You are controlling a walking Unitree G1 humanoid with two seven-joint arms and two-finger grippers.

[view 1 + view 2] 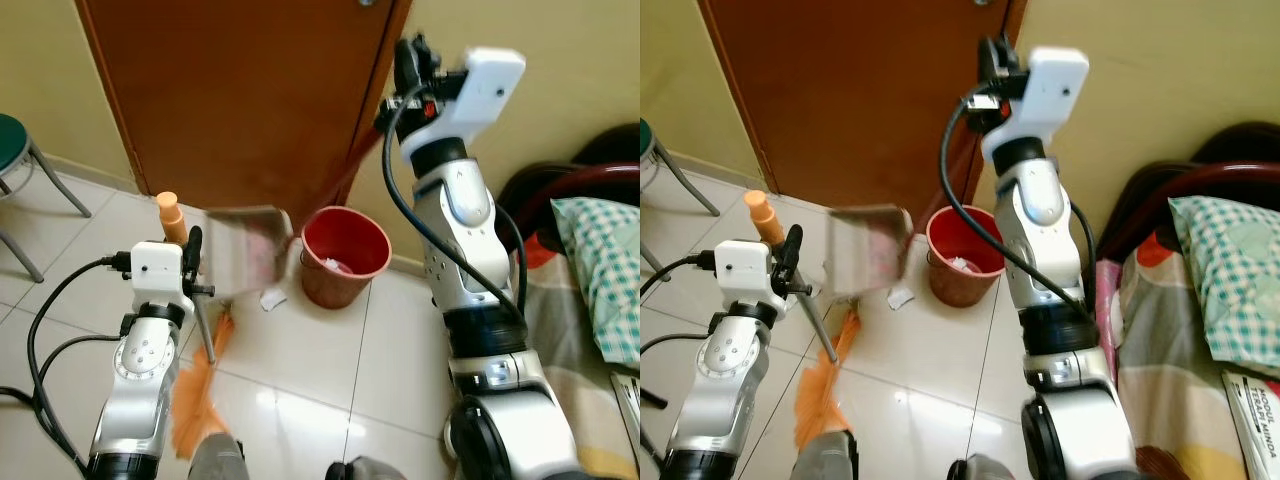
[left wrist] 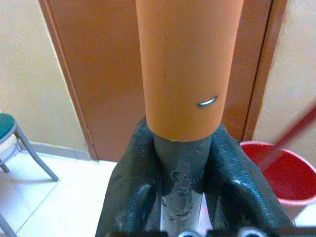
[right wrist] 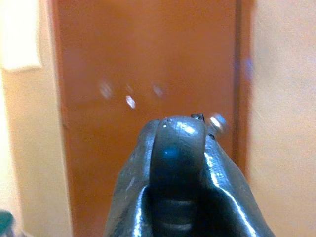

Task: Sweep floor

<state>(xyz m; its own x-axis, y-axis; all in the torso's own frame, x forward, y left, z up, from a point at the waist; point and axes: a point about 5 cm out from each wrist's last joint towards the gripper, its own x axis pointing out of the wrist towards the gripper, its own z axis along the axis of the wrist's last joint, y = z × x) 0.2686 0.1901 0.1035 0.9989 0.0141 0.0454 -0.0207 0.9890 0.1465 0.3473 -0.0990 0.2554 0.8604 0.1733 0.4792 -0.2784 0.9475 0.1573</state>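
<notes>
Orange is what I am seeing first in the left eye view: the broom (image 1: 200, 385) is leaning low over the white tile floor (image 1: 300, 360), its orange bristles down by my left arm. The left gripper (image 1: 192, 262) is sitting at the top of that bent arm, holding the broom's handle near its orange tip. A blurry dustpan (image 1: 245, 255) is hanging in the air beside the red bucket (image 1: 344, 256), in front of the brown door (image 1: 240, 100). A bit of white paper (image 1: 271, 298) is lying on the tiles by the bucket.

In the right eye view, my right arm is reaching up high, with the right gripper (image 1: 992, 62) near the door's edge.

In the left wrist view, the two black fingers (image 2: 132, 185) are squeezing the grey pole under its orange cap.

In the right wrist view, the black fingers (image 3: 177, 173) are pressing around a dark handle.
</notes>
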